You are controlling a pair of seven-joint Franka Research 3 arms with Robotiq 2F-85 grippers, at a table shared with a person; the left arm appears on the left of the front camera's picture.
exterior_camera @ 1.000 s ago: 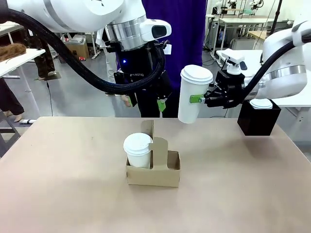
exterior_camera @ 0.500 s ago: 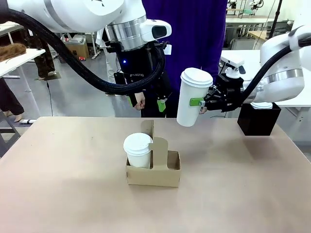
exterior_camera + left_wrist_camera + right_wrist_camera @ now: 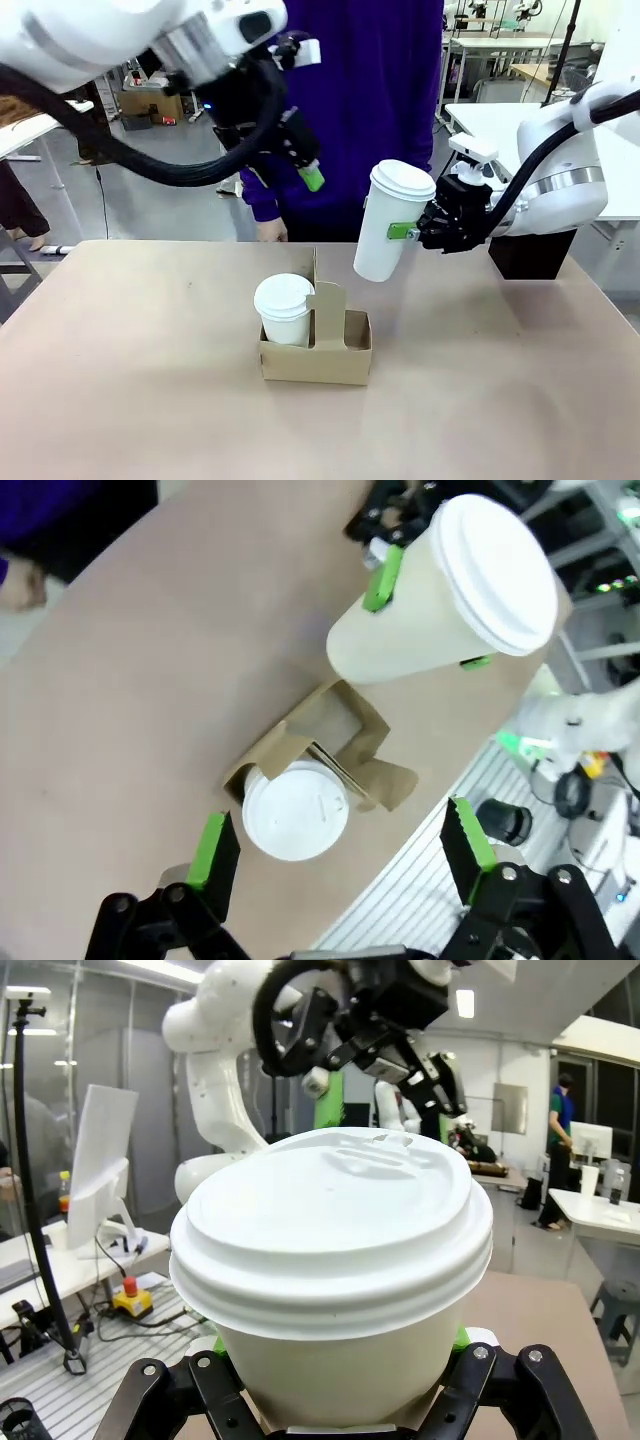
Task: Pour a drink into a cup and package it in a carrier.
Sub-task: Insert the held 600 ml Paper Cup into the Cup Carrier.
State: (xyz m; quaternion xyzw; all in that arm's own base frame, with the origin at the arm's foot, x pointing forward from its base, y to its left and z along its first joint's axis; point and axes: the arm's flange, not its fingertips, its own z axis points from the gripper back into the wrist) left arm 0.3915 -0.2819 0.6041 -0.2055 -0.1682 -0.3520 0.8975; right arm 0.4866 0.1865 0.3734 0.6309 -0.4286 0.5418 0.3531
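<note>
over on the left, the left gripper (image 3: pixel 300 165) hangs high above the desk (image 3: pixel 120 340), jaws wide and empty. mid-desk sits the carrier (image 3: pixel 320 350) with a lidded cup in its left pocket (image 3: pixel 283 308). to the right, the right gripper (image 3: pixel 412 230) has its jaws clamped on the tall cup (image 3: pixel 390 220), tilted in the air just above the carrier.
</note>
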